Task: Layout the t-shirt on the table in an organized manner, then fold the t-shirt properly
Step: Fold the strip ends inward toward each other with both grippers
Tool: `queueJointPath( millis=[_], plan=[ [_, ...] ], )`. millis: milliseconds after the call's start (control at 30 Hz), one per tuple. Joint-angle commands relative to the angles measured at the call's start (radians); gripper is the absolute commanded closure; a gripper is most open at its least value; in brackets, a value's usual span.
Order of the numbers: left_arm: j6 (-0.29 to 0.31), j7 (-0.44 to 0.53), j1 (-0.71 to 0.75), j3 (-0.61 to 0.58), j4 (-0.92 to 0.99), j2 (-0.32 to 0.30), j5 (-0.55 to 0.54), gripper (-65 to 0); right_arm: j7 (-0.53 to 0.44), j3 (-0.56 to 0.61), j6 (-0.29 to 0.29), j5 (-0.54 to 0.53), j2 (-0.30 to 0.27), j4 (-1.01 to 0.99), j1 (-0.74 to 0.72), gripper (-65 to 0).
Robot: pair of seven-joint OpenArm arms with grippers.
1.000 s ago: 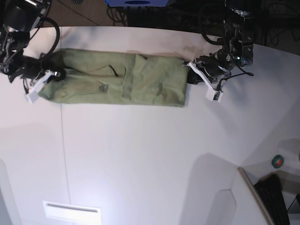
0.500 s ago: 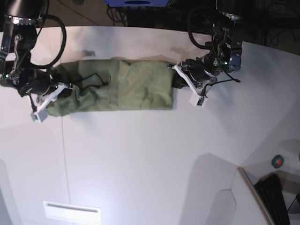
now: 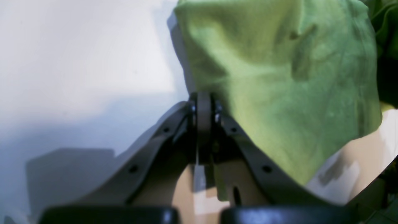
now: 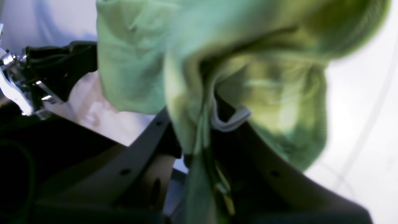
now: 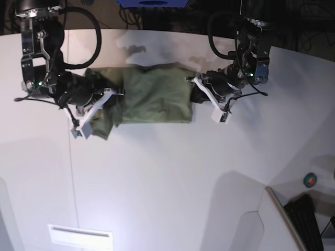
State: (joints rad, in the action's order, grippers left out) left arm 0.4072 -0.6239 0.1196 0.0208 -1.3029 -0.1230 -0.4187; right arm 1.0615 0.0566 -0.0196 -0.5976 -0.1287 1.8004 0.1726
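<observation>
Shirt (image 5: 152,99) now bunched short between the two claws; a second ago it lay stretched long and flat across the desk (image 5: 167,178). Its span has shrunk from both ends. End by the right claw (image 5: 90,116) has lifted and doubled toward the middle, with a loose wad hanging just below that claw. End by the left claw (image 5: 205,98) lies flatter, edge fairly straight.

Right claw: nearly closed, pinching gathered cloth; white neck tag (image 4: 231,119) shows beside the pinch. Left claw: jaws fully together at the shirt's edge; from the wrist view it appears to hold a thin bit of fabric.

Judgement: a lengthwise fold is under way, the right claw's end being carried inward. Wad at the right claw is untidy and may need smoothing.
</observation>
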Motion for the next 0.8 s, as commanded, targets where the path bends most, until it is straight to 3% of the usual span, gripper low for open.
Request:
queueJointPath(
  millis=[0,167,333,767],
  plan=[
    [0.008,0.016,-0.008,0.001,-0.016,-0.007,-0.012,0.0,-0.011,0.021,-0.021,-0.014,-0.001,0.031,-0.012,0.0],
    [0.008,0.016,-0.008,0.001,-0.016,-0.007,-0.012,0.0,-0.046,0.141,-0.133,-0.015,0.018,0.055,-0.026,0.0],
    [0.008,0.016,-0.007,-0.034,-0.016,-0.004,-0.012,0.0,-0.076,0.197,-0.139,-0.014,0.042,0.028,-0.046,0.0],
    [0.008,0.016,0.012,-0.068,-0.017,0.0,-0.012,0.0,-0.074,0.205,-0.139,-0.014,0.083,-0.021,-0.043,0.0]
  ],
)
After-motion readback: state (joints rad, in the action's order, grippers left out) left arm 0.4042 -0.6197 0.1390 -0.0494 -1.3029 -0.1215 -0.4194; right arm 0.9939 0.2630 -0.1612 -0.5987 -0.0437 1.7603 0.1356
